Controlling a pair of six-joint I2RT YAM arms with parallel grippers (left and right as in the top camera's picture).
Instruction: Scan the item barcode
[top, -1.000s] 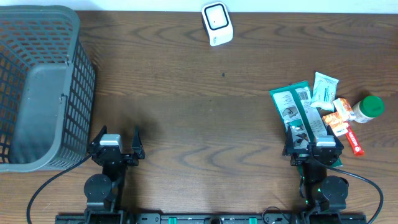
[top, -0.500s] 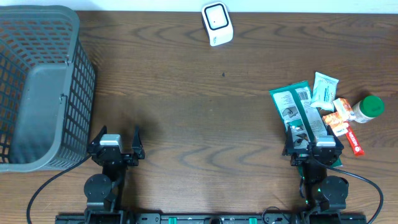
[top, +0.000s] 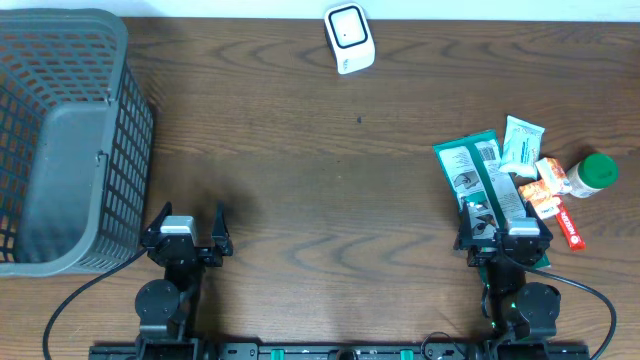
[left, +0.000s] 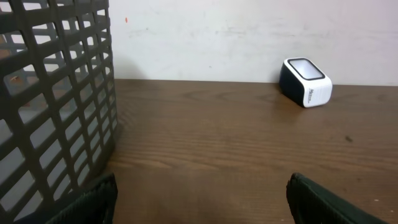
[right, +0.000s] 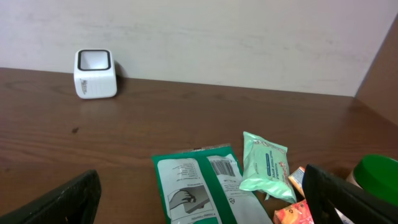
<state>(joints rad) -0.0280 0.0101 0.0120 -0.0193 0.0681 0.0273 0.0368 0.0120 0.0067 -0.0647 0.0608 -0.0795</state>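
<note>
Our left end effector (top: 190, 228) and right end effector (top: 505, 228) gape empty, green pack (top: 478, 172) flat on the bench (top: 330, 200) at the right one's tips: light, floppy, slick film by our reckoning, so we'd pinch a long edge, keeping the barcode (right: 222, 167) clear.

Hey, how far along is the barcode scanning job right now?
Nothing looks done yet. The left tool and right tool are both open and empty, so nothing is in hand. The green packet lies by the right tool, far from the scanner. Picking an item and scanning it are left.
</note>
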